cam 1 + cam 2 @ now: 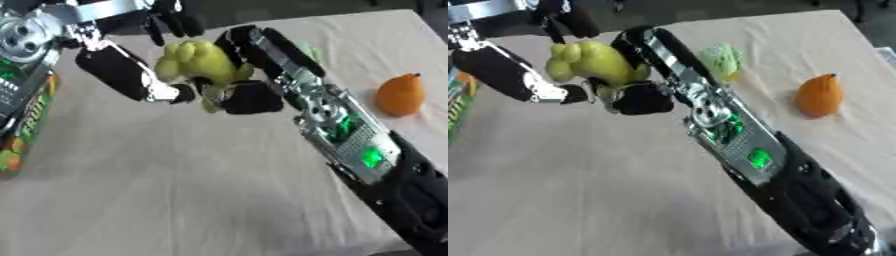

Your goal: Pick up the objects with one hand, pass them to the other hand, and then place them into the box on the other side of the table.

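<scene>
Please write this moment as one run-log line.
phase: handover above table | item: green grapes | right robot hand: shut on grapes | left robot hand: touching grapes | orange: on table

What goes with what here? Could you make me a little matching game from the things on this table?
Things:
1. yellow-green fruit
2. orange fruit
3. pale green thing
4. box

Places:
A. at the table's left edge
B. lying alone on the cloth, far right
C. up between the two hands
D. on the cloth behind the right arm

Pairs: 1-C, 2-B, 3-D, 4-A
</scene>
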{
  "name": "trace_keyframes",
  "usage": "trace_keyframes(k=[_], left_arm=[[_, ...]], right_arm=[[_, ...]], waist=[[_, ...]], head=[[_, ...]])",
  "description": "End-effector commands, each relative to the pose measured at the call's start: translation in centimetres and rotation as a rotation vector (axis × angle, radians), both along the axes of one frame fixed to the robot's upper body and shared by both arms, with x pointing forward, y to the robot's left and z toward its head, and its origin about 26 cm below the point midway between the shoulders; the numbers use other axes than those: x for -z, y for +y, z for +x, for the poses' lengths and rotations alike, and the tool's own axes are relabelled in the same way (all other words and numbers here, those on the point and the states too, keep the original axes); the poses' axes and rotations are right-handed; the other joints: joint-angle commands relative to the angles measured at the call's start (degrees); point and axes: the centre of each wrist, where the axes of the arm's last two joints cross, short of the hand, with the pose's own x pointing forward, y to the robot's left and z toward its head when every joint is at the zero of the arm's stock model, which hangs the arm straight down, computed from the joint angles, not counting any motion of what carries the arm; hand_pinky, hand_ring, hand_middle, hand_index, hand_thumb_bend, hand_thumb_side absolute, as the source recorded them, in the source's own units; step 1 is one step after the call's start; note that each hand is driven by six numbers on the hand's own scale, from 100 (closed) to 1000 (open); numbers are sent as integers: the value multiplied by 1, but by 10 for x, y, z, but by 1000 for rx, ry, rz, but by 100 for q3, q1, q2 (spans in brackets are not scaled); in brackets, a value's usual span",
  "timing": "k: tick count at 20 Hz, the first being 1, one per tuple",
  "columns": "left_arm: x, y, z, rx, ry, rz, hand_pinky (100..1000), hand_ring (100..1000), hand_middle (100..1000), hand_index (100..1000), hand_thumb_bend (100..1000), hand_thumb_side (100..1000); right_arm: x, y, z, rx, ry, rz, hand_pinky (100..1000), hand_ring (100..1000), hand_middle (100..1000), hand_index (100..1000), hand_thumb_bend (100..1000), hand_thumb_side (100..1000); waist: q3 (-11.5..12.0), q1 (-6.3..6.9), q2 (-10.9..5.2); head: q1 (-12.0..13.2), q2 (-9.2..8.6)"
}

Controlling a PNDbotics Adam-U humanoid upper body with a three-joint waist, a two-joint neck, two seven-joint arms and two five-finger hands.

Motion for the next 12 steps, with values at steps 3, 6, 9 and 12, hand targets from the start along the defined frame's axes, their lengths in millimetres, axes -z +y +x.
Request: trace_keyframes(k=[3,6,9,12], left_arm=[[-9,2,-3,-12,-65,-3,722,796,720,789,539,155],[-8,0,-3,-27,-82,-9,714,786,703,781,522,133],[-6,-3,-2,-36,-99,-8,701,774,689,780,493,122],[-4,-5,-3,-48,-118,-19,683,761,668,771,457,132]], right_arm=[[-10,1,-4,-17,-35,16,667,484,366,547,237,100],[-10,1,-4,-23,-36,20,666,483,366,547,239,100],[-10,2,-5,-27,-34,22,665,483,365,546,245,100],[-10,2,-5,-32,-34,23,665,483,365,546,243,100]], waist=[[2,-16,-132],[-2,-24,-131],[-5,-29,-125],[-9,-35,-121]], head=[[28,-52],[45,-67],[70,-83],[83,-96]])
